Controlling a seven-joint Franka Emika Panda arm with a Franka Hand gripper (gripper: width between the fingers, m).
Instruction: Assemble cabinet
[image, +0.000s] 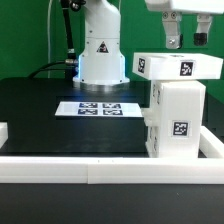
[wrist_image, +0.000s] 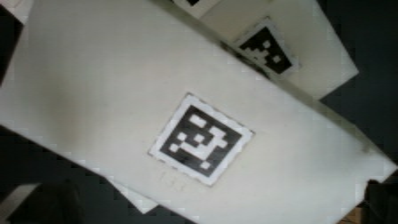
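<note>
The cabinet (image: 178, 118) is a white box with black-and-white tags, standing at the exterior view's right near the front rail. A flat white tagged panel (image: 176, 67) lies across its top and overhangs toward the exterior view's left. My gripper (image: 187, 38) hangs just above that panel, its two fingers apart with nothing between them. The wrist view looks down on a white tagged face (wrist_image: 205, 140) of the cabinet, with a second tag (wrist_image: 267, 45) further off. My fingertips do not show clearly there.
The marker board (image: 97, 107) lies flat on the black table in front of the robot base (image: 100, 55). A long white rail (image: 100, 165) runs along the table's front edge. A small white block (image: 3, 131) sits at the exterior view's left edge.
</note>
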